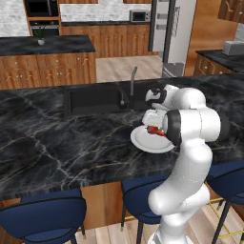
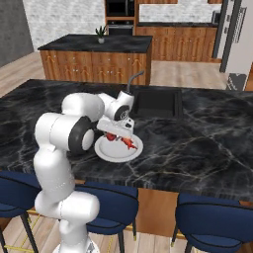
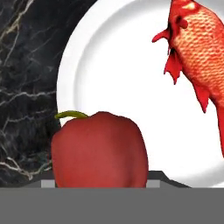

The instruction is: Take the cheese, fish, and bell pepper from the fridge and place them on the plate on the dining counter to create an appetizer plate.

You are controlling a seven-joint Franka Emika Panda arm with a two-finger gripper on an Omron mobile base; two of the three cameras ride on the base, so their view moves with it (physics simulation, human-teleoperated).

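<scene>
Hand view: bell pepper [image 3: 99, 151] between fingers

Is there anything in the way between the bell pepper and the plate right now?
Nothing visible. The bell pepper sits between the gripper's fingertips right over the plate, with bare white surface behind it. The fish already lies on the plate, off to one side.

The long black marble dining counter with pale veins [image 1: 57, 138] rests on a brown wood base; a round plain white plate [image 1: 143, 142] lies flat directly on its top, near the front edge; a dark rectangular sink basin [image 2: 157, 104] with a slim curved grey faucet [image 1: 133, 82] is set into it behind the plate.
</scene>
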